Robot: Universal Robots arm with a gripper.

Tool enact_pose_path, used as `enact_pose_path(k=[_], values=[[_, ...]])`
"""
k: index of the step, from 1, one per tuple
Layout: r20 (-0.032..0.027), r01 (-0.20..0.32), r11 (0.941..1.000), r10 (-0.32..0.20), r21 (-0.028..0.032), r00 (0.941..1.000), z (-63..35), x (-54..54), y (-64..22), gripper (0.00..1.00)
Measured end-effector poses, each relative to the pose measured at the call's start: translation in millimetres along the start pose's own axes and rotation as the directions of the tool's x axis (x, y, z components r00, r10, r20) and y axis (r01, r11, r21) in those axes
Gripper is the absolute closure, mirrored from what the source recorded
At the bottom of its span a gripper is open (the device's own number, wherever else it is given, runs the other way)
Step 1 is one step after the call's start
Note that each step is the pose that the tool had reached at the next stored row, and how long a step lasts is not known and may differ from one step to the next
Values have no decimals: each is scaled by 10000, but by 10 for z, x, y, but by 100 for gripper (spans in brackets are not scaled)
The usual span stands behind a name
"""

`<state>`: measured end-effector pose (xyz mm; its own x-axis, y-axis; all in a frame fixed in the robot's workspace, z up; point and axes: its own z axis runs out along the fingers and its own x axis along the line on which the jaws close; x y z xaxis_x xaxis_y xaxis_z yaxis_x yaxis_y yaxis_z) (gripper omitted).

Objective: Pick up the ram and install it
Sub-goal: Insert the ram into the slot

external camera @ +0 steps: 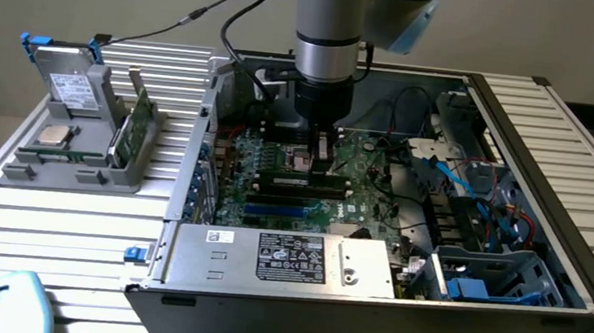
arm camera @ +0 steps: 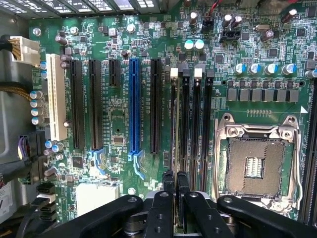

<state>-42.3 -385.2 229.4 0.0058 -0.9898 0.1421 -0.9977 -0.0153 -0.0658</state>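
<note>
Seen from its thin top edge, the ram (arm camera: pixel 177 129) is a narrow pale-green line running out from between my fingertips. It lies along the black memory slot farthest from the empty processor socket (arm camera: pixel 256 163); I cannot tell whether it is seated. My gripper (arm camera: pixel 176 177) is shut on the ram, its two black fingers pressed together. In the exterior view the gripper (external camera: pixel 319 162) points straight down onto the motherboard (external camera: pixel 272 193) inside the open computer case (external camera: pixel 592 277), just above the memory slots (external camera: pixel 301 185).
A grey parts holder (external camera: pixel 68 171) stands on the slatted table at the exterior view's left, with a green board (external camera: pixel 138 122) upright in it and a silver chip (external camera: pixel 55 135). The power supply (external camera: pixel 282 257), cables (external camera: pixel 460 170) and a drive cage (external camera: pixel 494 275) crowd the case. Expansion slots (arm camera: pixel 134 104) lie beside the memory slots.
</note>
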Motion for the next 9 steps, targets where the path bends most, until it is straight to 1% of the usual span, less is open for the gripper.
enact_pose_path(k=[1,5,9], values=[[-10,1,10000,-1,-2,10000,0,0,0,87],[-16,1,10000,-1,1,10000,5,-2,0,87],[-58,4,10000,-4,-1,10000,13,-4,1,87]])
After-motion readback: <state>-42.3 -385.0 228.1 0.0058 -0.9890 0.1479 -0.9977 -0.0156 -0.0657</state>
